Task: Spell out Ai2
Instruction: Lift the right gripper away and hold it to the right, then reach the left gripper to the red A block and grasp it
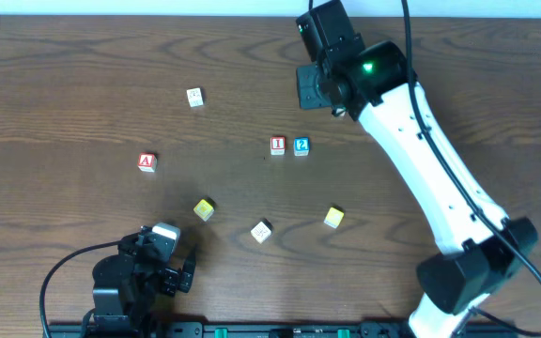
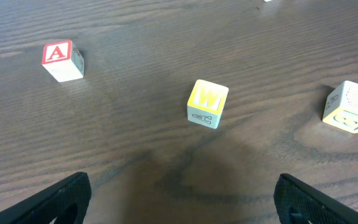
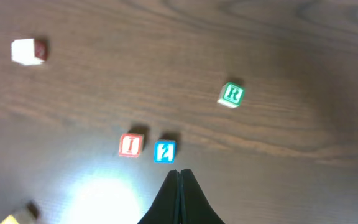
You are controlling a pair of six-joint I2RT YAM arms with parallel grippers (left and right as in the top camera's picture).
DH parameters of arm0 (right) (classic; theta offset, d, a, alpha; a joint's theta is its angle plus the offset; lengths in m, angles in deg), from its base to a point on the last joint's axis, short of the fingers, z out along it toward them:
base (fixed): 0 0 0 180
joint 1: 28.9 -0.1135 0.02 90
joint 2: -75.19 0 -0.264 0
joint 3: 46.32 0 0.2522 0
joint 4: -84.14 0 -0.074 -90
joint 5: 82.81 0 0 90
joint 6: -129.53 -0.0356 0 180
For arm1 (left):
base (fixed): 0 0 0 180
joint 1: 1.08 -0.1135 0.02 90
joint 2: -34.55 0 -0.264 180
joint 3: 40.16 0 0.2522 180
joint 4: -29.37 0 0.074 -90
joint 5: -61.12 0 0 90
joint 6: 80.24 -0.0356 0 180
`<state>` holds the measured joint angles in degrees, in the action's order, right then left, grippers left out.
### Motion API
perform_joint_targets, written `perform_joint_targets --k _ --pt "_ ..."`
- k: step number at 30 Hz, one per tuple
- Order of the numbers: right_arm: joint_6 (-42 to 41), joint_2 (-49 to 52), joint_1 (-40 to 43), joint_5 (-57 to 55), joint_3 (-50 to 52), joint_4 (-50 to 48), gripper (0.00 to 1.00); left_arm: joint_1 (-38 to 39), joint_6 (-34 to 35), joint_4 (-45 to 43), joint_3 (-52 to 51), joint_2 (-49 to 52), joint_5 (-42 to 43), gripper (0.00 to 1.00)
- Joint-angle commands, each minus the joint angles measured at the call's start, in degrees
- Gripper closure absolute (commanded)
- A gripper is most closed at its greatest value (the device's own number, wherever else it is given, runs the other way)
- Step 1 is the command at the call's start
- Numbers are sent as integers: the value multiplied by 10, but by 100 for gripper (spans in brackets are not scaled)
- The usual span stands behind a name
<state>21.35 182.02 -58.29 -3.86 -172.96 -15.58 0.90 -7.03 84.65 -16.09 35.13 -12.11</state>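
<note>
**Colours on your table**

You've got a dark brown wood-grain table (image 1: 64, 75). A cube (image 1: 146, 161), centre left of the overhead frame: red-and-white top, pale sides. I cube (image 1: 277, 145), mid-frame: red and white. 2 cube (image 1: 301, 145), on its right: blue and white. R cube (image 3: 231, 94), upper right in the right wrist view: green and white. W cube (image 2: 207, 103), centre of the left wrist view: yellow-and-white top, pale side with a line drawing. Right arm (image 1: 407, 141): white shell, black joints.

Overhead: bright, even, sharp.
Left wrist: sharp; soft shadow on desk (image 2: 166, 74) by left tool (image 2: 179, 186).
Right wrist: blurred; white glare lower left, dimmer right.
</note>
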Motion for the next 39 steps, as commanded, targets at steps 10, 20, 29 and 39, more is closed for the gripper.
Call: perform_joint_targets --k 10,20,29,39 --pt "56 -172 -30 36 230 -63 99 -2 -10 -3 -5 -4 7 5" --pt "84 -289 -28 49 391 -60 9 -1 180 -27 -2 -4 88 5" --pt "84 -289 -28 54 391 -80 1 -1 290 -194 -1 -2 130 5" --pt "84 -289 -10 51 391 -120 1 -1 249 -220 111 177 -14 5"
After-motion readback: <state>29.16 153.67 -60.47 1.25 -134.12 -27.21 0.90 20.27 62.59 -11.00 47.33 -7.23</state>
